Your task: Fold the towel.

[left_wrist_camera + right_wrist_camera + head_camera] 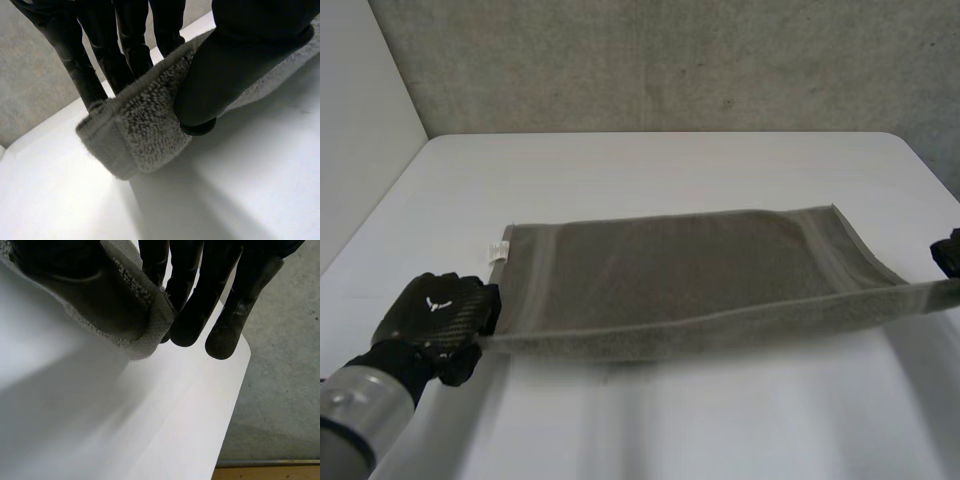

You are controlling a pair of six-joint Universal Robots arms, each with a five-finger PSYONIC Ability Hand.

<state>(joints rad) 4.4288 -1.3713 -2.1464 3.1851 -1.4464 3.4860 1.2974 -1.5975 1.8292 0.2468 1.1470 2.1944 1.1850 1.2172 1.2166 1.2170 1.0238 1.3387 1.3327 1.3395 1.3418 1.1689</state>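
Observation:
A grey towel (670, 270) is spread across the middle of the white table (650, 160), its near edge lifted and pulled taut between my two hands. My left hand (435, 320) holds the near left corner; in the left wrist view the thumb (225, 75) presses the towel's corner (140, 135) against the fingers (95, 70). My right hand (948, 252) is at the near right corner, by the view's right border. In the right wrist view its thumb (95, 295) pinches the towel's corner (150, 325) against the fingers (200, 300). A small white label (497, 248) shows at the far left corner.
The table's far edge meets a grey concrete wall (670, 60). A white wall (360, 120) stands to the left. The table's rounded corner (245, 347) lies just past my right hand, with floor (265, 472) below.

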